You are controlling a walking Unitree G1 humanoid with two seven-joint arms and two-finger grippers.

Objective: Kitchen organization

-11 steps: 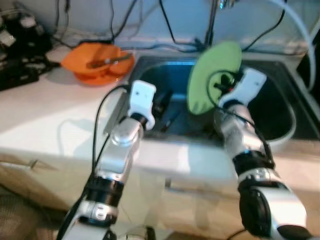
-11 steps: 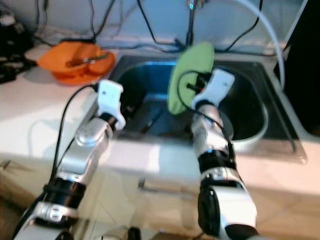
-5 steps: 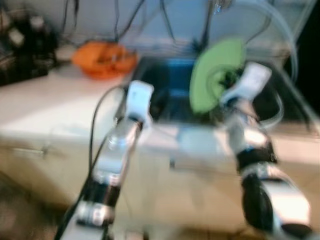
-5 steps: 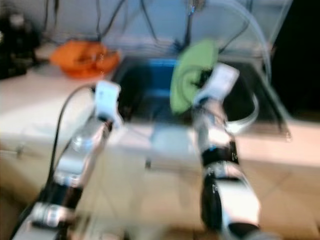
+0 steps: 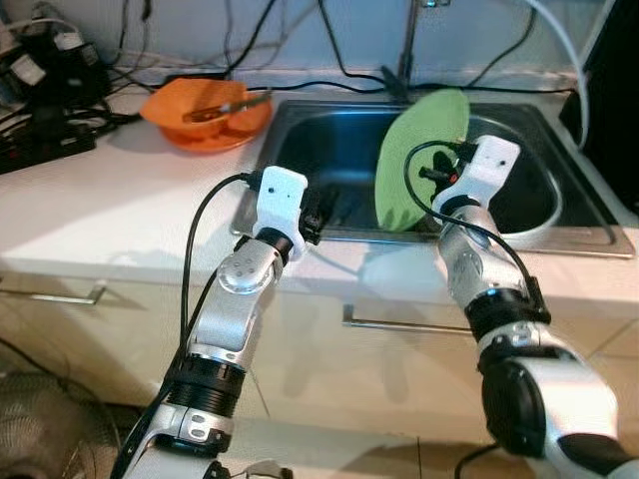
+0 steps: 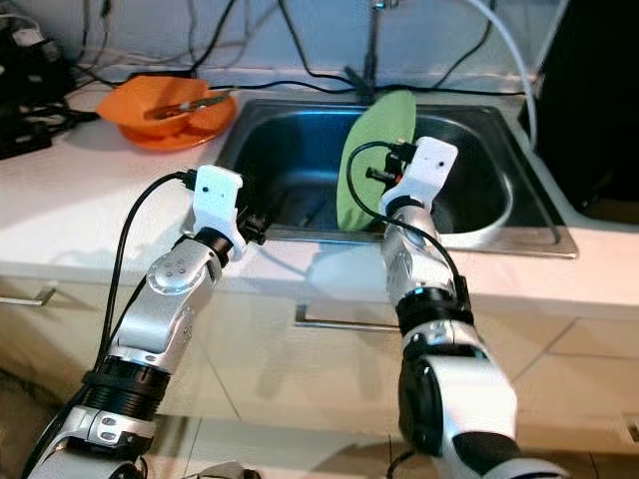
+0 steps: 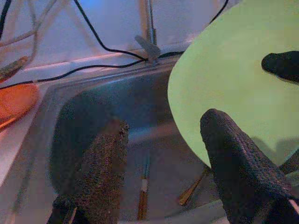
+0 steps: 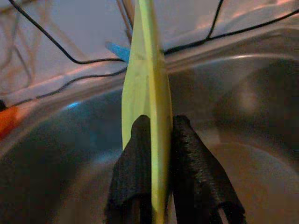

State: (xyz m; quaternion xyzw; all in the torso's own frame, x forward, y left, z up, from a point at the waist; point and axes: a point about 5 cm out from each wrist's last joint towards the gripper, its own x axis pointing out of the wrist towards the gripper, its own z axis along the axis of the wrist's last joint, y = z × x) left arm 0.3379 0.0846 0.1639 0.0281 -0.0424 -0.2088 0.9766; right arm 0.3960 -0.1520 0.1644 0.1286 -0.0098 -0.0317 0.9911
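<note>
White countertop (image 5: 110, 215) runs along a pale wall, with a steel sink (image 5: 344, 150) sunk into it; the sink serves as the landmark. No brand, label or writing can be read on anything.

Over the sink's middle, the right gripper (image 8: 156, 135) pinches the rim of a green plate (image 5: 419, 155) between its two black fingers (image 8: 135, 158), which press on either face of the plate. The plate stands on edge, nearly upright, above the basin. A faucet (image 5: 409, 45) rises behind the sink, and black cables (image 5: 200, 75) trail along the wall behind it.

At the sink's front left corner, the left gripper (image 7: 163, 154) hovers with its fingers (image 7: 103, 163) spread wide and nothing between them. In the left wrist view, a few utensils (image 7: 142, 196) lie on the basin floor beneath it.

To the left of the sink, on the counter, sits an orange bowl (image 5: 205, 115) with a utensil resting across it.

Compared with half a second ago, the picture is sharp rather than smeared. The plate remains in the right gripper's pinch over the basin, and the left gripper has kept to the front left corner.
</note>
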